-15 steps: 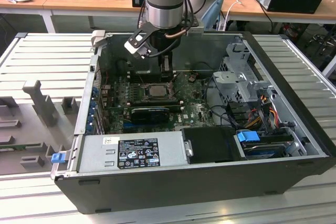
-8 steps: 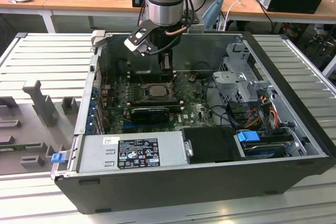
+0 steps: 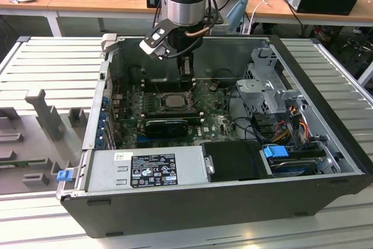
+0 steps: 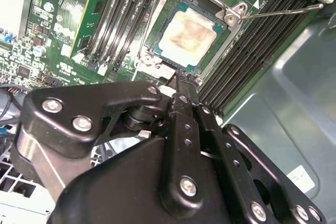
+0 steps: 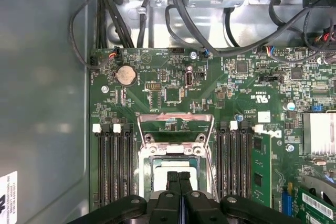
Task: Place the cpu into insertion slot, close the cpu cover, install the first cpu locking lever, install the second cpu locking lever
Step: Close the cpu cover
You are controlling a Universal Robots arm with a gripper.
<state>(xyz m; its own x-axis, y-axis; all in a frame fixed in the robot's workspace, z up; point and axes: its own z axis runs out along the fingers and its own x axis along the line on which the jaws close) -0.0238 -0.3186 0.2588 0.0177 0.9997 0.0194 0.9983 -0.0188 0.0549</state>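
Your gripper (image 4: 177, 80) has its 2 fingers pressed together with nothing between them. The tips hang low at the edge of the slot (image 4: 154, 51), inside the open computer case (image 3: 175, 214). The cpu (image 4: 186, 32) lies flat in that slot, just beyond the tips; whether they touch it, you cannot tell. The cover (image 5: 176, 115) stands lifted off the slot on the cpu's far side from the gripper, so the chip is bare. 1 thin lever (image 4: 283, 10) sticks out from a corner of the slot, across the black memory slots (image 4: 252, 40).
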